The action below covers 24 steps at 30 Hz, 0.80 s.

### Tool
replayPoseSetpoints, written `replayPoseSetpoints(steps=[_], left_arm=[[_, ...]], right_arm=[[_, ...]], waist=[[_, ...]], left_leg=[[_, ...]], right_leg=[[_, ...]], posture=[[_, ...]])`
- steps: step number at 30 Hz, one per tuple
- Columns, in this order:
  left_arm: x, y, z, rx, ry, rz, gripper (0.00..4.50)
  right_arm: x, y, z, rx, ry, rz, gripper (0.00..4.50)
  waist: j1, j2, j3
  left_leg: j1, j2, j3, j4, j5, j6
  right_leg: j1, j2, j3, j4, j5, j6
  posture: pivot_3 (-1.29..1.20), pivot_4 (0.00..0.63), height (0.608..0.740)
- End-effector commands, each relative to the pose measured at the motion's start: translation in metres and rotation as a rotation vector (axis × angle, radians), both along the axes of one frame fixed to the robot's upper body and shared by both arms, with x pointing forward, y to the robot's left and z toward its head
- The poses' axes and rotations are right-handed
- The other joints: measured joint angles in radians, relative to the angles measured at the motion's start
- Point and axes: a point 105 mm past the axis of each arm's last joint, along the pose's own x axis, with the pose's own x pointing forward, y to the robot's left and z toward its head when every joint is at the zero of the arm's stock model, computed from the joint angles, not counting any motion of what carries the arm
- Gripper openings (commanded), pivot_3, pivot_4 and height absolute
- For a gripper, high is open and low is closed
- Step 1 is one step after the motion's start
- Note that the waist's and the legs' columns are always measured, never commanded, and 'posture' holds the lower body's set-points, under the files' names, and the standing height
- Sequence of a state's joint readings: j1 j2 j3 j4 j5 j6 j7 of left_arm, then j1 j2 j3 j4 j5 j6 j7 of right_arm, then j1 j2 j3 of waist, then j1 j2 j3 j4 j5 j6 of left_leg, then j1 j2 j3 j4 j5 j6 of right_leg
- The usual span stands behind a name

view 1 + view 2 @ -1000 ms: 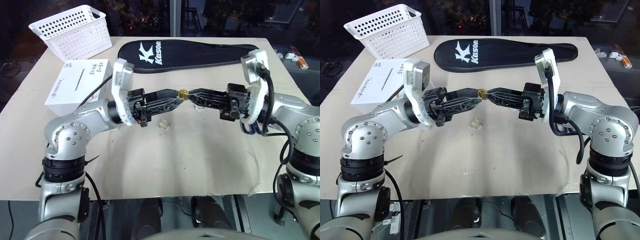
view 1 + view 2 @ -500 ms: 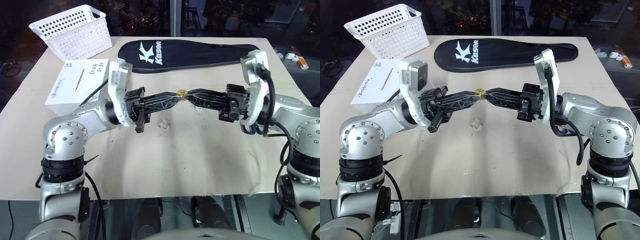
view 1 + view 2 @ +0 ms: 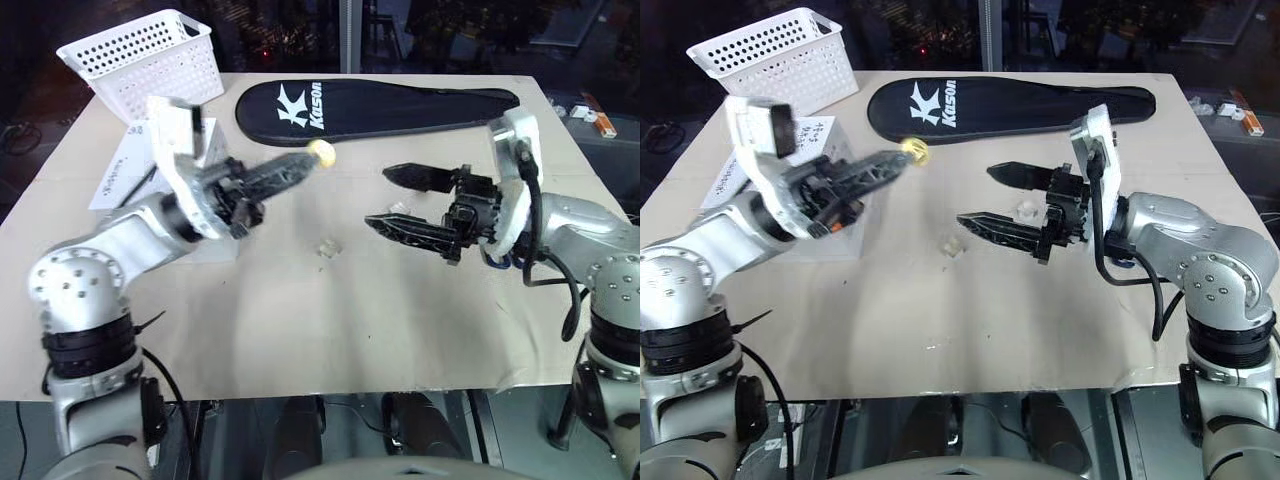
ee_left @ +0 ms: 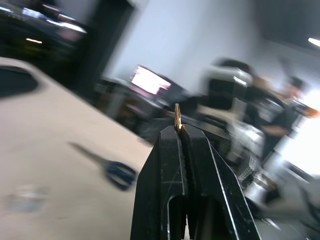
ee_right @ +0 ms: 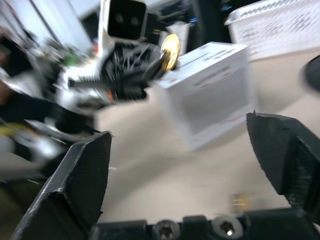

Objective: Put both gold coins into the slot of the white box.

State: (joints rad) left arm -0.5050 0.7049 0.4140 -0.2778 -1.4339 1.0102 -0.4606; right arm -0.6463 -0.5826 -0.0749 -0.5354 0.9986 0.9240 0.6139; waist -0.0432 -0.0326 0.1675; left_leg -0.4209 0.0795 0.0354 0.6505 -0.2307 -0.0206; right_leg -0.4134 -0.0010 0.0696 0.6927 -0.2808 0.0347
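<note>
- While raised above table (image 3: 300, 320): left gripper (image 3: 318, 153) pinching gold coin (image 3: 322, 151) edge-on at fingertips.
- Right gripper (image 3: 395, 198) spread wide, empty, apart from coin.
- White box (image 3: 825, 135) behind left arm.

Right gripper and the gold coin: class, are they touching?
Apart. In the left eye view the right gripper stands open, with bare table between it and the gold coin pinched in the left gripper.

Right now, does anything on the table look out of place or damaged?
Nothing looks damaged or spilled. The left gripper holds one gold coin in the air beside the white box. The right gripper is open.
</note>
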Motion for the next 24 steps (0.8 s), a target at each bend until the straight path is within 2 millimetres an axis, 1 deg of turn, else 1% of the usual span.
replayPoseSetpoints(steps=[1,4,5,7,8,11,12,14,16,19,24], left_arm=[[0.009,0.036,0.02,0.05,-0.083,0.287,0.0],[0.021,0.073,0.031,0.139,-0.107,0.556,0.0],[0.023,0.081,0.033,0.154,-0.099,0.6,0.0],[0.027,0.099,0.032,0.247,-0.017,0.7,0.0],[0.028,0.106,0.032,0.278,0.016,0.732,0.0],[0.025,0.121,0.049,0.167,0.119,0.648,0.0],[0.026,0.129,0.054,0.159,0.137,0.671,0.0],[0.029,0.143,0.048,0.236,0.227,0.736,0.0],[0.03,0.148,0.042,0.294,0.29,0.745,0.0],[0.033,0.154,0.035,0.323,0.358,0.754,0.0],[0.037,0.16,0.025,0.361,0.41,0.775,0.0]], right_arm=[[-0.003,0.009,0.019,0.026,-0.137,0.013,4.43],[0.004,0.015,0.021,0.016,-0.201,-0.001,4.43],[0.006,0.017,0.022,0.012,-0.214,-0.001,4.43],[0.006,0.019,0.022,-0.004,-0.242,0.025,4.43],[0.007,0.022,0.022,-0.008,-0.251,0.037,4.43],[0.008,0.021,0.025,-0.003,-0.277,0.093,4.43],[0.01,0.021,0.024,-0.004,-0.287,0.102,4.43],[0.012,0.022,0.023,-0.012,-0.317,0.116,4.43],[0.014,0.025,0.025,-0.002,-0.339,0.122,4.43],[0.017,0.029,0.028,0.022,-0.358,0.115,4.43],[0.016,0.031,0.03,0.04,-0.37,0.114,4.43]], waist=[[0.001,0.0,0.0],[0.004,-0.001,0.001],[0.004,-0.001,0.001],[0.008,-0.002,0.001],[0.008,-0.002,0.001],[0.009,-0.002,0.003],[0.008,-0.002,0.003],[0.008,-0.003,0.003],[0.006,-0.002,0.003],[0.006,-0.002,0.004],[0.006,-0.002,0.004]], left_leg=[[0.0,0.0,0.0,0.0,0.0,0.0],[0.0,0.0,0.0,0.0,0.0,0.0],[0.0,0.0,0.0,0.0,0.0,0.0],[0.0,0.0,0.0,0.0,0.0,0.0],[0.0,0.0,0.0,0.0,0.0,0.0],[-0.001,0.0,-0.001,0.0,0.0,0.0],[-0.001,-0.001,-0.001,0.0,0.0,0.0],[-0.001,0.0,-0.001,0.0,0.0,0.0],[-0.001,-0.001,-0.001,0.0,0.0,0.0],[-0.001,-0.001,-0.001,-0.001,0.0,0.0],[-0.003,-0.001,-0.002,0.0,0.0,-0.001]], right_leg=[[0.0,0.0,0.0,0.0,0.0,0.0],[0.0,0.0,0.0,0.0,0.0,0.0],[0.0,0.0,-0.001,0.0,0.0,0.0],[0.0,-0.001,-0.001,0.0,0.0,0.0],[0.0,-0.001,-0.001,0.0,0.0,0.0],[0.0,-0.001,-0.002,0.0,0.0,0.0],[0.0,-0.001,-0.003,0.0,0.0,0.0],[0.0,-0.001,-0.003,-0.001,0.0,0.0],[0.0,-0.001,-0.003,-0.001,0.0,0.0],[-0.001,-0.001,-0.003,-0.001,0.0,-0.001],[-0.002,-0.001,-0.004,0.0,0.0,-0.001]], posture=[[0.0,0.15,0.727],[0.0,0.15,0.727],[0.0,0.15,0.727],[0.0,0.15,0.727],[0.0,0.15,0.727],[0.0,0.15,0.727],[0.0,0.15,0.727],[0.0,0.15,0.727],[0.0,0.15,0.727],[0.0,0.15,0.727],[0.0,0.15,0.727]])
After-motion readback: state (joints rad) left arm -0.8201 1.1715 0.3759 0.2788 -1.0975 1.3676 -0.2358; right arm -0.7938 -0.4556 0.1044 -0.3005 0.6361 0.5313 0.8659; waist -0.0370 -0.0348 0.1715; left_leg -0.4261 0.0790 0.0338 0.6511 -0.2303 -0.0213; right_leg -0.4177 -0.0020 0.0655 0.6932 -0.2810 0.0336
